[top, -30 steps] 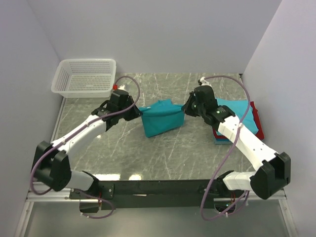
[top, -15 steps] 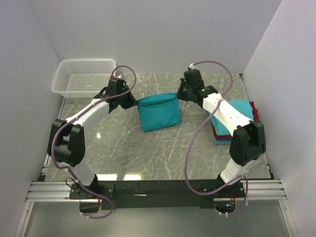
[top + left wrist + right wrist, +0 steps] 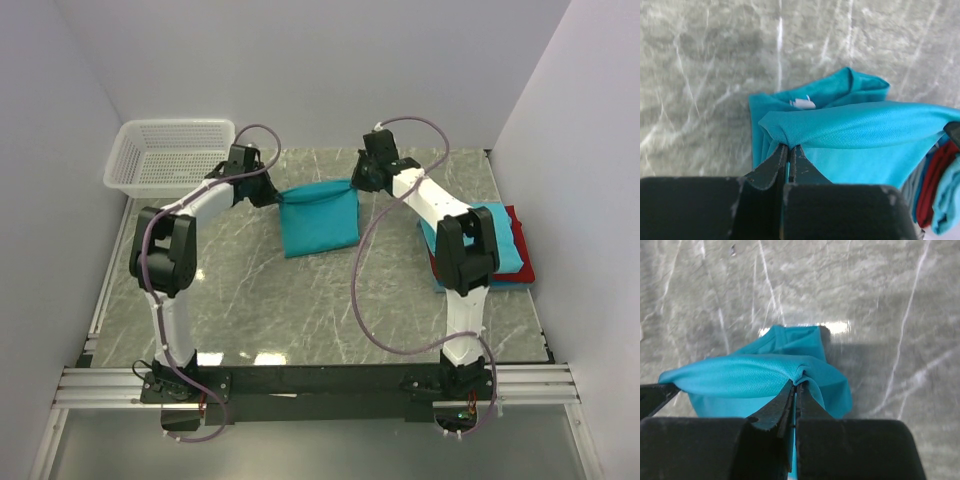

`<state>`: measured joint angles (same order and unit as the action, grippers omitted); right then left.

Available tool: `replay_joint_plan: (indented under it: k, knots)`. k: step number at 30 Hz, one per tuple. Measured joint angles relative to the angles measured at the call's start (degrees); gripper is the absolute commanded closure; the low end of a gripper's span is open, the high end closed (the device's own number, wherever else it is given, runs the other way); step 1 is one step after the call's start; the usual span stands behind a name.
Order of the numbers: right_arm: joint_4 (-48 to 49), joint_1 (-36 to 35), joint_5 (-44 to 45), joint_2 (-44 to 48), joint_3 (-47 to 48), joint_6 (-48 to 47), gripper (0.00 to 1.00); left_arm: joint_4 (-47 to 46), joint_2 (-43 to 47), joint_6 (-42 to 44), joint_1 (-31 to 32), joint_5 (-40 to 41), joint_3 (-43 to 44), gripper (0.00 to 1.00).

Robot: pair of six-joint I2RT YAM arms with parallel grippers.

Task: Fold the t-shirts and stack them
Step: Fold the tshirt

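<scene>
two teal t-shirt [image 3: 318, 222] corners pinched: left fingers [image 3: 771, 168], right fingers [image 3: 776, 410].

White arms [image 3: 205, 200], black joints [image 3: 163, 255], black pincers [image 3: 788, 152], looping mauve cables [image 3: 353, 290].

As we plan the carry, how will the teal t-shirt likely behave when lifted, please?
Probably floppy: the teal t-shirt hangs limp between the left tool and right tool. Likely light, since pinched corners alone hold it.
</scene>
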<state>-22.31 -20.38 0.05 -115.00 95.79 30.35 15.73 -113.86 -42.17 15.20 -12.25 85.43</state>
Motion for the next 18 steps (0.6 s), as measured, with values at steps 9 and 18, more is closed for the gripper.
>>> replay_joint_plan:
  k: [9, 18]
  knots:
    - [1.03, 2.34, -3.52, -13.05, 10.47, -0.70, 0.78, 2.14, -9.31, 1.40, -0.13, 2.95, 9.14, 0.96]
    - [0.72, 4.98, -6.23, -17.09, 14.93, -2.36, 0.29, 9.86, -14.01, 3.48, -0.79, 7.78, 18.12, 0.01]
